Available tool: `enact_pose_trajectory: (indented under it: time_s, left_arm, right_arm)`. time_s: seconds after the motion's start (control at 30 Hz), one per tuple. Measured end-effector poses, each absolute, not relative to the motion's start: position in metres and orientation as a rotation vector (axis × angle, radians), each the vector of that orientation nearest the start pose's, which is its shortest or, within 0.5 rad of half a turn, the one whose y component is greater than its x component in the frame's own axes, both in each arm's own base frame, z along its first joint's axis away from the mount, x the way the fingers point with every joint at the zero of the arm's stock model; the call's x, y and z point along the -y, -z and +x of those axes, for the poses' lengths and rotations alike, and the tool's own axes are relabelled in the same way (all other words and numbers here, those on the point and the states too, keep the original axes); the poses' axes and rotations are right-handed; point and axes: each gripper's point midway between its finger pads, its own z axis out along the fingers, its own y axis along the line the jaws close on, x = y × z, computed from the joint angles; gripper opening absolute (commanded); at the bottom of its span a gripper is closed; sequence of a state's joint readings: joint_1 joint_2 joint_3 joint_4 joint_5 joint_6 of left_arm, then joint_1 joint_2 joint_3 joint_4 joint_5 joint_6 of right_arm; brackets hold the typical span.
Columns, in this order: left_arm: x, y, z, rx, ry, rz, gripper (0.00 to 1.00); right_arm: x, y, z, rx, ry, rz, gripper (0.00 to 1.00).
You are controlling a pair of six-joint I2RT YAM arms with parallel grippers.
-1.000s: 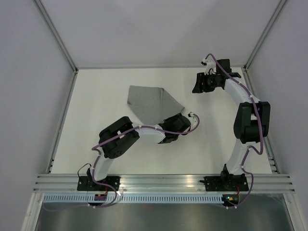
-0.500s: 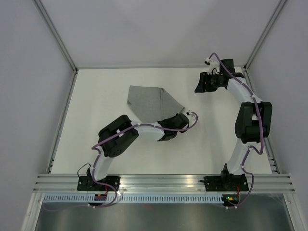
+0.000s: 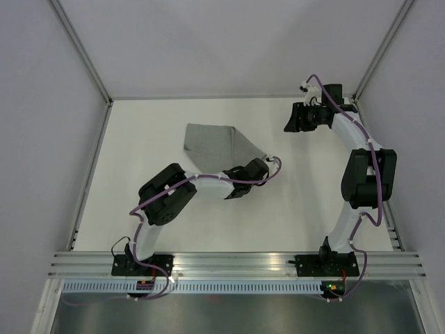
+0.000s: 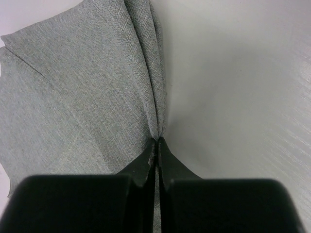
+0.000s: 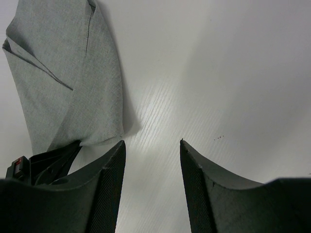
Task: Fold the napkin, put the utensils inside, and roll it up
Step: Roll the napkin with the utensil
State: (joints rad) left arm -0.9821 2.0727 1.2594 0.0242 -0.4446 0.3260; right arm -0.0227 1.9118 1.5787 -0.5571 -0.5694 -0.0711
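Napkin fabric is pinched partway along an edge by the left gripper, whose jaws are pressed together on it. Beyond them the grey cloth is spread, partly folded, over the white table. The right gripper is held parted, gripping nothing, well apart.

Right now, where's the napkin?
Top view: the napkin lies mid-table, slightly left of centre, its near-right edge pinched in the shut left gripper. The open right gripper hovers apart, at far right.
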Motion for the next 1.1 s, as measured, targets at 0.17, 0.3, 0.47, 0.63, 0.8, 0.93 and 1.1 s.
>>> enact_pose_trajectory:
  time_s: [0.17,0.3,0.47,0.63,0.8,0.93,1.1]
  left_arm:
    - [0.359,-0.02,0.345,-1.932,-0.157,1.218,0.02]
    - [0.358,-0.02,0.343,-1.943,-0.116,1.231,0.02]
    - [0.355,-0.021,0.341,-1.964,-0.052,1.242,0.02]
    - [0.348,-0.022,0.34,-2.004,0.054,1.251,0.02]
    - [0.341,-0.023,0.336,-2.042,0.148,1.268,0.02]
    - [0.343,-0.021,0.332,-2.052,0.21,1.283,0.02]
    - [0.347,-0.022,0.318,-2.064,0.298,1.31,0.02]
  right_arm:
    - [-0.082,-0.14,0.469,-2.354,-0.654,-0.304,0.54]
    - [-0.082,-0.14,0.469,-2.354,-0.653,-0.307,0.54]
    - [-0.082,-0.141,0.463,-2.351,-0.651,-0.318,0.54]
    - [-0.085,-0.146,0.453,-2.328,-0.667,-0.353,0.54]
    - [-0.089,-0.146,0.44,-2.31,-0.689,-0.389,0.54]
    - [-0.092,-0.147,0.431,-2.295,-0.709,-0.424,0.54]
    - [-0.095,-0.146,0.416,-2.272,-0.728,-0.488,0.54]
